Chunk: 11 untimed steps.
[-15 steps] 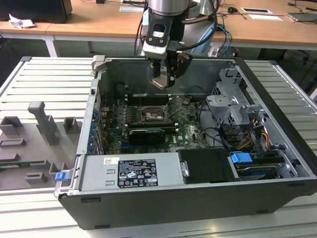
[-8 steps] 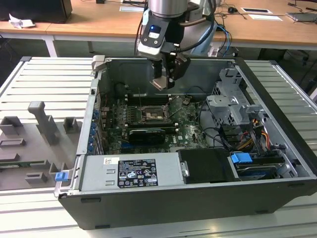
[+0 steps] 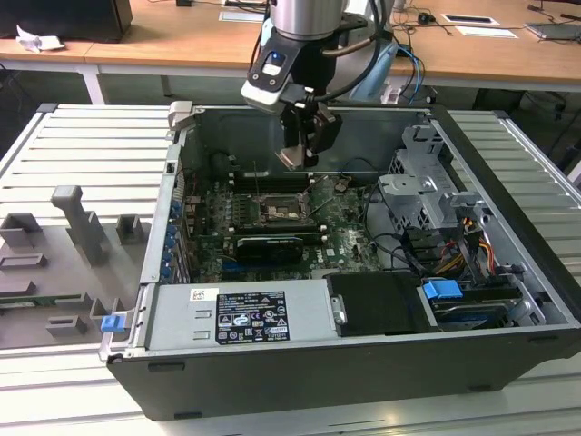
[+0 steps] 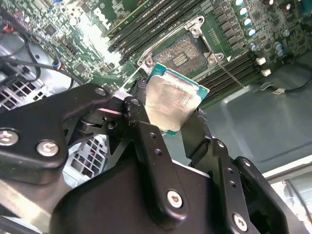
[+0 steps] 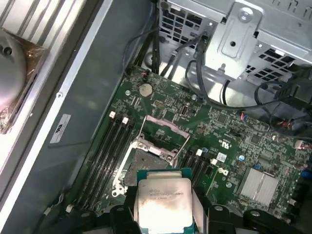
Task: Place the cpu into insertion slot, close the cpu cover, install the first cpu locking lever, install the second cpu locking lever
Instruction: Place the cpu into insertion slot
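Observation:
My gripper (image 3: 296, 156) hangs inside the open computer case, shut on the cpu (image 3: 291, 161), a flat square chip with a pale silver face. In both wrist views the cpu (image 4: 171, 100) (image 5: 165, 201) sits between the black fingers (image 4: 146, 141), held by its edges above the green motherboard. The insertion slot (image 5: 142, 163) (image 4: 183, 52) (image 3: 276, 212), a dark square socket with a silver rim, lies uncovered below and slightly ahead of the chip. In the first wrist view the cpu cover (image 5: 163, 130) is a thin metal frame folded back beside the socket. Thin lever wires (image 4: 225, 70) stand off from the socket.
Black memory slots (image 5: 109, 151) flank the socket. A long black card (image 3: 269, 246) lies on the near side of it. The silver power supply (image 3: 241, 313) fills the case's front, and a drive cage (image 3: 427, 195) with cables stands on the exterior view's right. Grey fixtures (image 3: 82, 222) sit outside the case.

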{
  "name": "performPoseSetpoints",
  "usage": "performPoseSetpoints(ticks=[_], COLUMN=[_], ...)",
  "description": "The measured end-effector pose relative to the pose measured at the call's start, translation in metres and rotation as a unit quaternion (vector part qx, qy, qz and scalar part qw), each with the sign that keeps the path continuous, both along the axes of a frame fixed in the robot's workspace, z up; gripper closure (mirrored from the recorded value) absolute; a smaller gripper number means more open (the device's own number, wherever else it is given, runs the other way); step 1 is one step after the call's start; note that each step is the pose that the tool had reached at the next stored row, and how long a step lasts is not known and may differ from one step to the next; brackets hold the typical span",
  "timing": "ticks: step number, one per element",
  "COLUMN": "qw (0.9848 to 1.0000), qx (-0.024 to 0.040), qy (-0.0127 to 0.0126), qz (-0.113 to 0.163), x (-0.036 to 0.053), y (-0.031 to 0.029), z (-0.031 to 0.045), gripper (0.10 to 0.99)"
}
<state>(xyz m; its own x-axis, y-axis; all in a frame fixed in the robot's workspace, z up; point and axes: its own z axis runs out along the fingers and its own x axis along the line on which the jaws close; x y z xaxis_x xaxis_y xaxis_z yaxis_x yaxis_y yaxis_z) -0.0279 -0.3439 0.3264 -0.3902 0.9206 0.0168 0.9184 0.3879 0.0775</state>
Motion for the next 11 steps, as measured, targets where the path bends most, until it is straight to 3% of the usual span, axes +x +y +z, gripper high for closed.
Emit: performPoseSetpoints(ticks=[2,7,9,11], qw=[0.9999,0.9980,0.9968,0.9941], qx=[0.0000,-0.0001,-0.0001,-0.0001], qy=[0.0000,0.0000,0.0000,0.0000], qz=[-0.014,-0.063,-0.079,-0.108], x=[0.0000,0.0010,0.0012,0.0011], y=[0.0000,0.0001,0.0001,0.0001], z=[-0.0019,-0.0066,-0.0078,-0.0115], gripper=[0.557,0.557,0.557,0.557])
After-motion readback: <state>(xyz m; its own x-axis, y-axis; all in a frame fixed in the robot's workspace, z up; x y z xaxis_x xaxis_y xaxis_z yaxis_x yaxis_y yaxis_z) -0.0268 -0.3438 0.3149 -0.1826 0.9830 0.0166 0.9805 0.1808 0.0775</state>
